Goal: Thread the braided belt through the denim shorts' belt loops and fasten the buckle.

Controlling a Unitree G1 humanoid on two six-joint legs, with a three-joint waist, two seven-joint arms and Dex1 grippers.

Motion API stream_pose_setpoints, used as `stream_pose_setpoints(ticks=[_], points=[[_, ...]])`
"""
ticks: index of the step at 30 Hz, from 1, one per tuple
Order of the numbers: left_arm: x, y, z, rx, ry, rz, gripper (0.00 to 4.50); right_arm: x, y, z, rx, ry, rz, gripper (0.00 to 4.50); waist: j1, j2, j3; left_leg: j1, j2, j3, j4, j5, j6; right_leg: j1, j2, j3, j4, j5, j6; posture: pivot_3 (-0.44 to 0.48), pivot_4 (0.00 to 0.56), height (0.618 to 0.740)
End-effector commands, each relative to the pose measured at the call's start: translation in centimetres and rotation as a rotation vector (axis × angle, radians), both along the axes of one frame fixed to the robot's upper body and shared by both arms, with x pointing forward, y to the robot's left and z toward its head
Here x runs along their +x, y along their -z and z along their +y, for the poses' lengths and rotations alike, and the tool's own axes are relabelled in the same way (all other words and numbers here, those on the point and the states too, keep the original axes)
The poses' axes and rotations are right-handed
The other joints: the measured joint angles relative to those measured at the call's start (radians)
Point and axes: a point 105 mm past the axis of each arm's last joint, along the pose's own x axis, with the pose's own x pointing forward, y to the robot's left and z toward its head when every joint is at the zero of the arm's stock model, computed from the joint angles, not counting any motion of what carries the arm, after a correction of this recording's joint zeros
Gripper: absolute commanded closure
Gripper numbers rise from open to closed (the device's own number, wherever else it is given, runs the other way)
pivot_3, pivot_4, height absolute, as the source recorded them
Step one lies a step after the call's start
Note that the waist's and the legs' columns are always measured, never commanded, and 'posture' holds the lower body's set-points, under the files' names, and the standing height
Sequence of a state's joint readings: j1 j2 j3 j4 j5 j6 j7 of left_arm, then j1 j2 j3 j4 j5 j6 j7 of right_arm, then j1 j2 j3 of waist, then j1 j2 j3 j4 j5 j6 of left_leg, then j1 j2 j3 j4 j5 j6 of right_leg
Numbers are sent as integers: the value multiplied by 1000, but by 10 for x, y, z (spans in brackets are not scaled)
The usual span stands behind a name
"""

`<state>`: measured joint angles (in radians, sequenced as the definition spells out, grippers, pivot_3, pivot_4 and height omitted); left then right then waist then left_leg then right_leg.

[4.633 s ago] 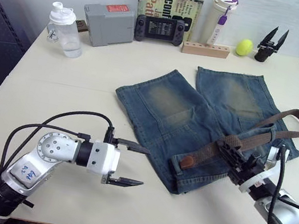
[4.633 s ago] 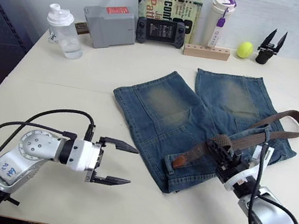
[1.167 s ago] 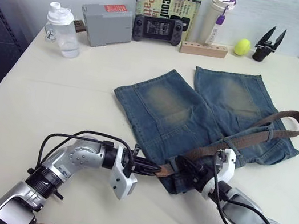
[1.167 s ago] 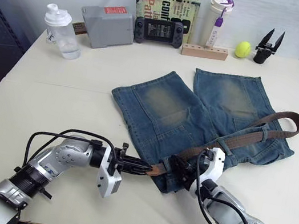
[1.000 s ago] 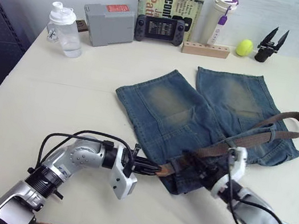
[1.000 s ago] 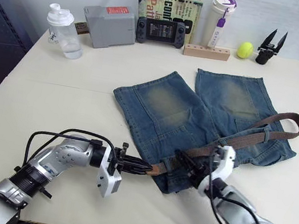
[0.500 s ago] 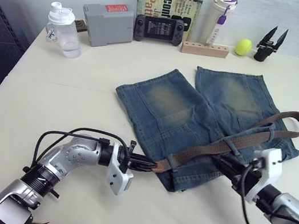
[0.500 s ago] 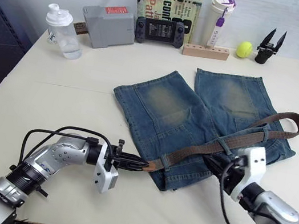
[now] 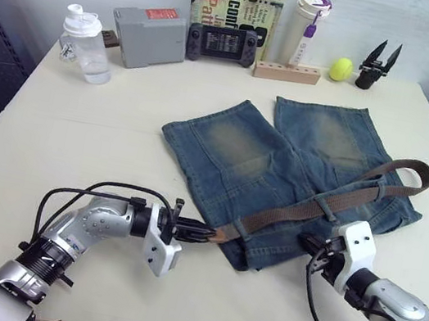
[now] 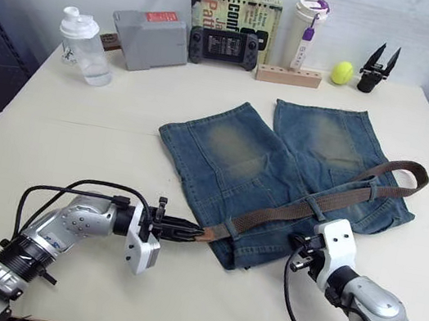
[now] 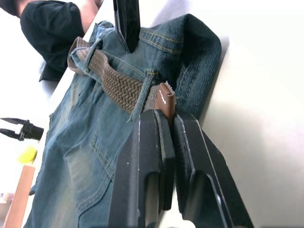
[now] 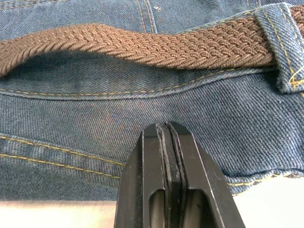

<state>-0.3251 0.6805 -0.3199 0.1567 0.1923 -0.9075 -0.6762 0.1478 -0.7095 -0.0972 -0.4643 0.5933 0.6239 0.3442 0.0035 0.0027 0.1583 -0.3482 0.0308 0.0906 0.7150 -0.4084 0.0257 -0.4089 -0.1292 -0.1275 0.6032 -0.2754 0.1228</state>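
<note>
So the left hand (image 9: 200,232) is clamped on the tan leather tip of the braided belt (image 9: 306,207), which runs across the denim shorts (image 9: 280,168) mid-worktop toward 2 o'clock. The right hand (image 9: 305,243) is pinched closed on nothing, at the waistband.

Clearance around the shorts on the counter

Bare counter (image 9: 77,136) lies open on the robot's left of the denim shorts (image 9: 280,164) and along the near edge between the two arms. The left gripper (image 9: 200,231) sits at the waistband's left corner, its fingers pinched together on the tan leather tip of the braided belt (image 9: 305,210); the right gripper (image 9: 305,243) stands with fingers pressed together against the waistband. The belt's far end loops past the shorts' right side. Far edge is crowded: bottle (image 9: 82,41), grey box (image 9: 148,26), game console (image 9: 222,42), wooden block (image 9: 286,73), tumbler (image 9: 304,27), ball (image 9: 341,68).
</note>
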Motion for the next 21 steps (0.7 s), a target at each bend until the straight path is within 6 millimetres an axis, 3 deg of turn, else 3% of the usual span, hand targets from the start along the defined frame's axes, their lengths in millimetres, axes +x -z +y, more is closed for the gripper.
stream_pose_setpoints(ticks=[1,6,9,13,18,21], points=[[-2,4,91,107,-182,12,4500,-8,27,-1,-2,43,131,4447,-10,0,0,1,1,0,-1,0,-1,0,0,0,0,-1,-1,0,150,731],[-53,46,196,393,-324,200,4500,-3,25,3,15,49,125,4447,-19,-2,-3,14,2,6,-11,-2,-1,3,-4,-4,2,-3,-5,0,150,731],[-77,57,247,534,-467,317,4500,-1,26,5,22,51,126,4447,-33,-3,-9,15,2,7,-15,-2,0,3,-6,-6,1,-3,-5,0,150,731],[-86,56,265,591,-514,325,4500,1,27,7,28,52,128,4447,-38,1,-13,23,2,14,-22,-2,0,3,-7,-7,3,-4,-7,0,150,731],[-76,51,255,535,-480,254,4500,6,26,7,33,50,128,4447,-37,7,-16,36,3,24,-34,-3,0,10,-11,-9,3,-6,-11,0,150,731],[-67,43,242,466,-444,210,3264,8,26,7,31,50,128,4500,-34,6,-16,44,2,27,-34,-3,0,11,-14,-10,6,-6,-11,0,150,731]])
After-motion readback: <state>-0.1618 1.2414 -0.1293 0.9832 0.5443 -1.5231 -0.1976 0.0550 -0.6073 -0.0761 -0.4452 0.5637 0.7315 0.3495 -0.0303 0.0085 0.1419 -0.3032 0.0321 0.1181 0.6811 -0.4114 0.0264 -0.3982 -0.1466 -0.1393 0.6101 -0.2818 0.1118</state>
